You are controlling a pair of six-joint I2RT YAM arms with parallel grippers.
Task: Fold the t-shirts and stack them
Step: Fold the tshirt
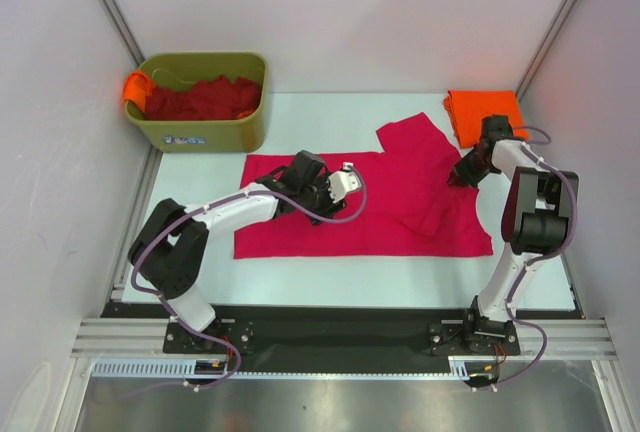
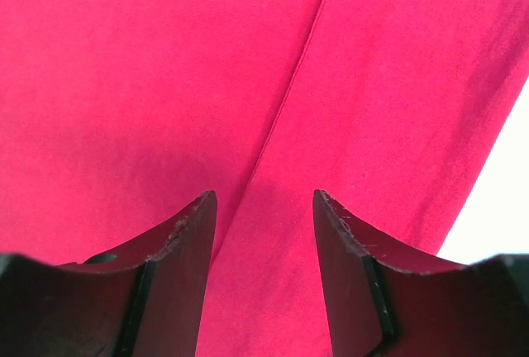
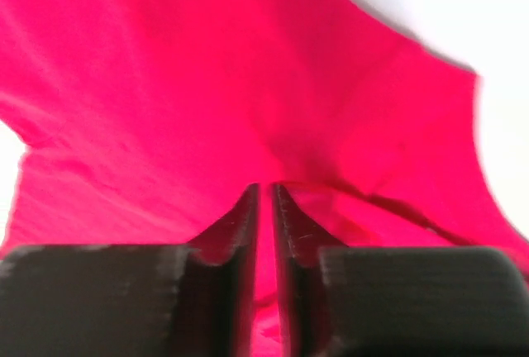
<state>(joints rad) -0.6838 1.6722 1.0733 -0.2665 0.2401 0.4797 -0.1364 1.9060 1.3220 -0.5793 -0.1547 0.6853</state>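
Observation:
A crimson-pink t-shirt lies spread across the middle of the white table, its upper right part folded over and rumpled. My left gripper hovers open over the shirt's upper middle. In the left wrist view the open gripper straddles a seam line on the cloth, holding nothing. My right gripper is at the shirt's right side. In the right wrist view it is nearly shut and just starting to open, close over the pink cloth.
A folded orange t-shirt lies at the back right, just behind the right gripper. An olive-green bin at the back left holds dark red shirts, with an orange one draped over its left rim. Walls close in on both sides.

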